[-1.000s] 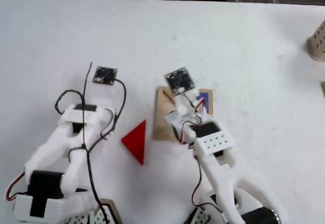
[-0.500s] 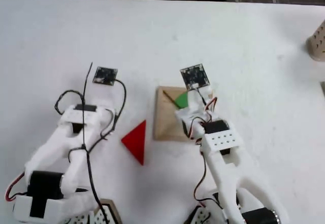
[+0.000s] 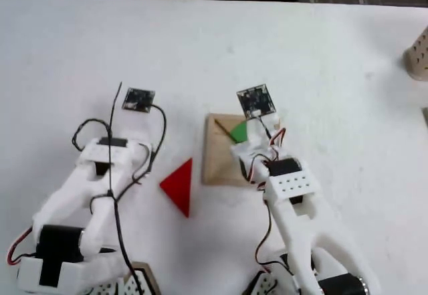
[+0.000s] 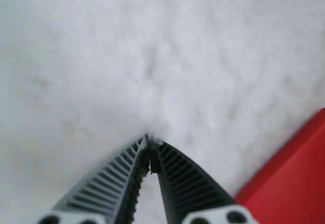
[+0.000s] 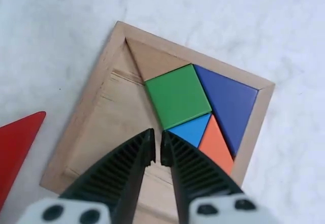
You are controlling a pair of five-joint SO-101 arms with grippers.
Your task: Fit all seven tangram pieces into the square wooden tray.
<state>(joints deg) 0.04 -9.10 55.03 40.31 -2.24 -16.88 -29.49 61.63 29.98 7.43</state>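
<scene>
The square wooden tray (image 5: 96,89) lies under my right gripper (image 5: 156,138), which hovers shut and holds nothing. In the tray sit a green square (image 5: 177,96), a dark blue triangle (image 5: 229,102), a small light blue triangle (image 5: 190,130) and an orange triangle (image 5: 217,145); a tan wedge (image 5: 155,60) fills the corner beside the green square. In the high view the tray (image 3: 219,153) is partly covered by the right arm (image 3: 284,181). A red triangle (image 3: 179,186) lies on the table between the arms. My left gripper (image 4: 149,142) is shut just above the white table, beside the red triangle (image 4: 289,183).
The left arm (image 3: 107,168) stands left of the red triangle. A tan perforated object (image 3: 418,57) sits at the table's right edge. A wooden corner (image 3: 144,275) shows near the front edge. The table's far half is bare white surface.
The right arm shifted to the right over the tray, uncovering the green square in the high view, then stayed still. The left arm and the red triangle have not moved.
</scene>
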